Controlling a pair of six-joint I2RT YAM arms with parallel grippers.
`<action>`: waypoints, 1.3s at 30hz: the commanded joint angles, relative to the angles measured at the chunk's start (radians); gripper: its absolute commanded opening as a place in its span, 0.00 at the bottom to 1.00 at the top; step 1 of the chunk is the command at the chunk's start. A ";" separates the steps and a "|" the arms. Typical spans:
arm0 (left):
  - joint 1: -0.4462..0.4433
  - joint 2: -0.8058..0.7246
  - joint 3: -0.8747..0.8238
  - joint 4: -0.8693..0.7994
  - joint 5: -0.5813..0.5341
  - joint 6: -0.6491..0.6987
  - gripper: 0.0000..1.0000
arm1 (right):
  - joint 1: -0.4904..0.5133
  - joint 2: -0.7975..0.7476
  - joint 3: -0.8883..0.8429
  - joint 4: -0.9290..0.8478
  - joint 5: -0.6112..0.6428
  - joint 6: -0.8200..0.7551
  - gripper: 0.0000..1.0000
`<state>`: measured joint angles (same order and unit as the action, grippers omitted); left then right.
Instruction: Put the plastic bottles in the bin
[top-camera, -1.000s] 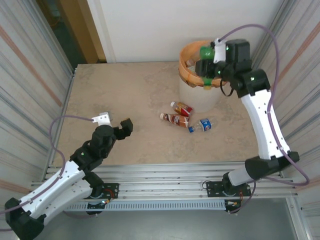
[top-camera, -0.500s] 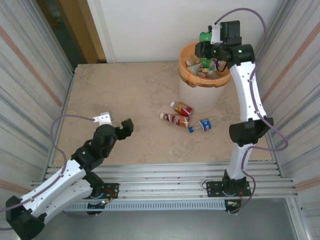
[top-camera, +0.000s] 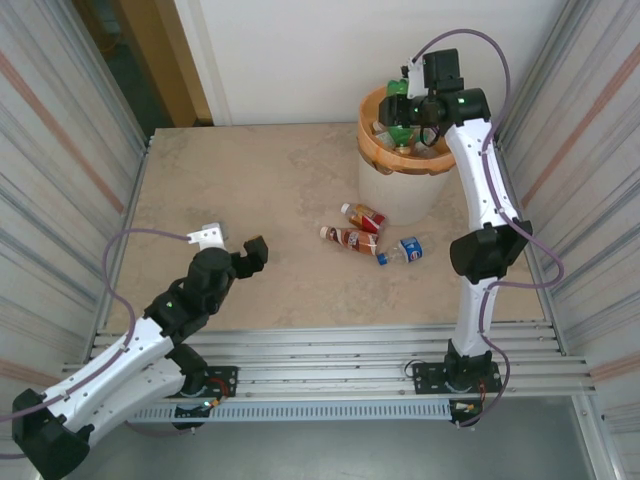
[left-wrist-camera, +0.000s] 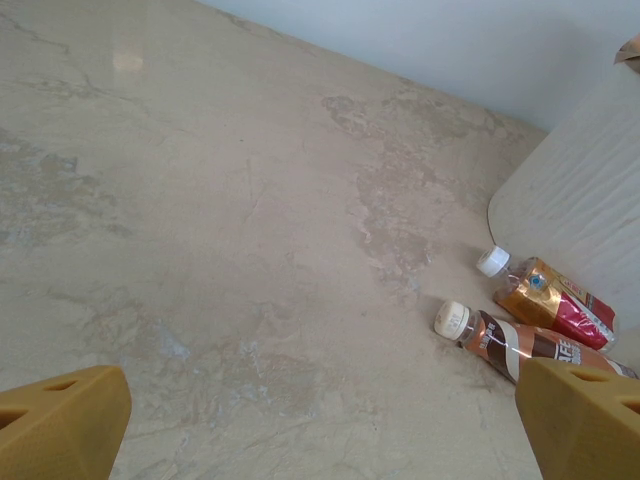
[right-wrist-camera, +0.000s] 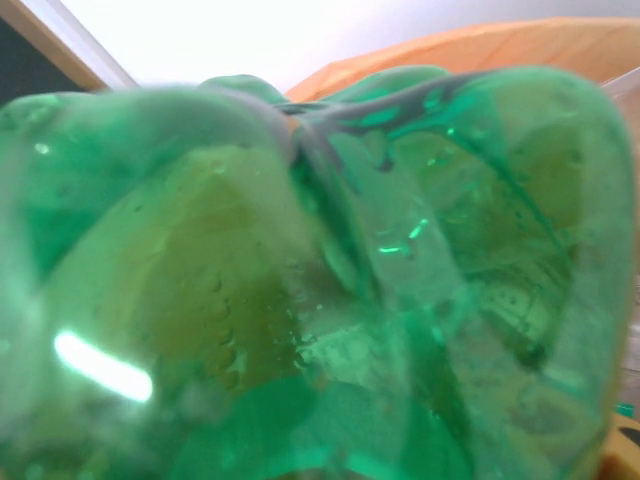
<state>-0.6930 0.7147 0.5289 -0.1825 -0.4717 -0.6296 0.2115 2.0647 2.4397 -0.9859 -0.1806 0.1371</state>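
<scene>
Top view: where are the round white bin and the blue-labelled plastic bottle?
round white bin (top-camera: 395, 197), top view, white front wall.
blue-labelled plastic bottle (top-camera: 408, 248), top view, blue label.

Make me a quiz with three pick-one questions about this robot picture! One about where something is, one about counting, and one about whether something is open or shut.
1. Where is the green bottle?
A) over the bin, at the right gripper
B) under the left arm
C) standing upright in the far left corner

2. How many bottles lie on the table outside the bin?
A) one
B) three
C) six

3. How is the left gripper?
A) shut on a bottle
B) shut on nothing
C) open, with nothing between its fingers

Answers:
1 A: the top view shows it above the orange-lined rim.
2 B: three lie close together in front of the bin.
3 C: its fingers stand wide apart over bare table.
</scene>
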 joint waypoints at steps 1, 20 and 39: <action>0.010 -0.003 0.017 0.017 -0.008 -0.015 0.99 | 0.012 0.012 0.037 -0.018 0.010 -0.005 0.74; 0.017 -0.029 0.021 0.000 -0.014 0.000 0.99 | 0.013 -0.195 -0.040 -0.053 0.122 0.044 0.93; 0.035 -0.059 0.005 -0.018 -0.031 -0.006 0.99 | -0.059 -1.068 -1.233 0.148 0.266 0.399 0.98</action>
<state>-0.6666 0.6598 0.5289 -0.1905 -0.4732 -0.6292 0.1566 1.0286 1.3010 -0.8383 0.0639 0.4313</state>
